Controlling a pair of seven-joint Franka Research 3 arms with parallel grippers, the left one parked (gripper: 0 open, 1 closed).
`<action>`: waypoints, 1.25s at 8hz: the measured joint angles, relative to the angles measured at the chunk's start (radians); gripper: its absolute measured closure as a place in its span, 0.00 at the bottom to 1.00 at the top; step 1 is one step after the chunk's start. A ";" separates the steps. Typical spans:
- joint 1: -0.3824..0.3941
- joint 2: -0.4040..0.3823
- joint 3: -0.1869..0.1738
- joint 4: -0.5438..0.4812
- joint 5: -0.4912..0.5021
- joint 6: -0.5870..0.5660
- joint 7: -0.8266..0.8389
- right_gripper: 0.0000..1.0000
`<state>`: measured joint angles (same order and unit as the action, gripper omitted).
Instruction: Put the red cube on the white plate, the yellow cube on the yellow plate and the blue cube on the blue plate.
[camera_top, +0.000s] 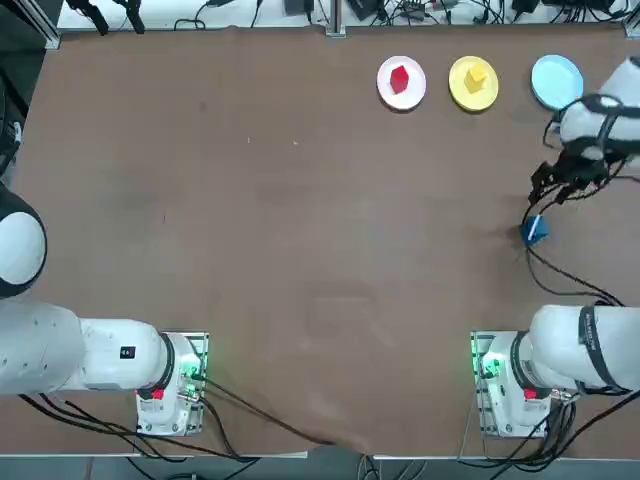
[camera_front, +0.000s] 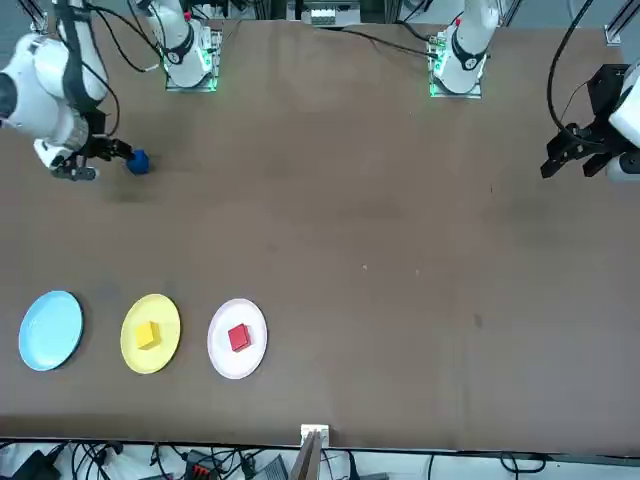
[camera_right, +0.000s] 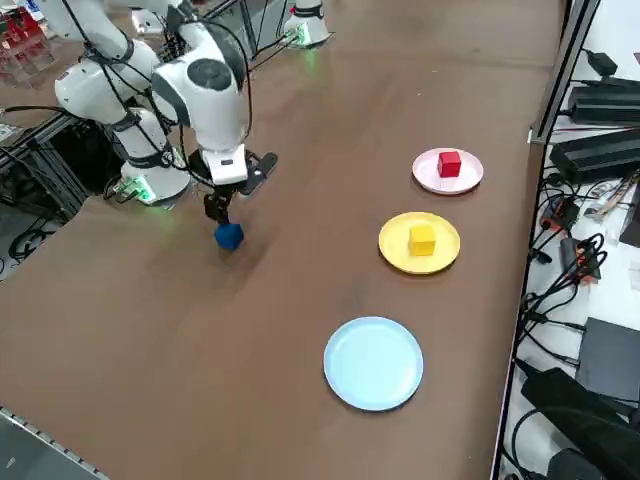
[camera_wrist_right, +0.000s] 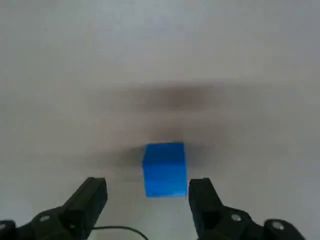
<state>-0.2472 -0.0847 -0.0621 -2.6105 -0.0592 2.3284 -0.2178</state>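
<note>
Brown and matte, the worktop (camera_top: 300, 250) carries three small round plates in a row at its far edge. On the flat white plate (camera_top: 401, 82) sits the small red cube (camera_top: 400, 78); on the yellow plate (camera_top: 473, 82) the small yellow cube (camera_top: 475, 78); the light sky-blue plate (camera_top: 555, 80) is bare. Near the robot's right edge, the deep blue cube (camera_right: 229, 236) lies on the worktop, the right pincer (camera_right: 216, 206) hanging just above it, jaws spread wide, gripping nothing.

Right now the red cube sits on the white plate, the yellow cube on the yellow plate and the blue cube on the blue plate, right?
Not quite: the blue cube lies on the table by the open right gripper; the blue plate is empty, as the right side view shows.
</note>
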 joint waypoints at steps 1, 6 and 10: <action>-0.004 0.004 0.000 -0.042 -0.002 0.053 -0.026 0.00; -0.072 0.040 0.000 -0.096 -0.002 0.176 -0.121 0.00; -0.086 0.092 0.003 -0.102 -0.002 0.247 -0.121 0.00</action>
<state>-0.3332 0.0073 -0.0595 -2.7126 -0.0613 2.5752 -0.3387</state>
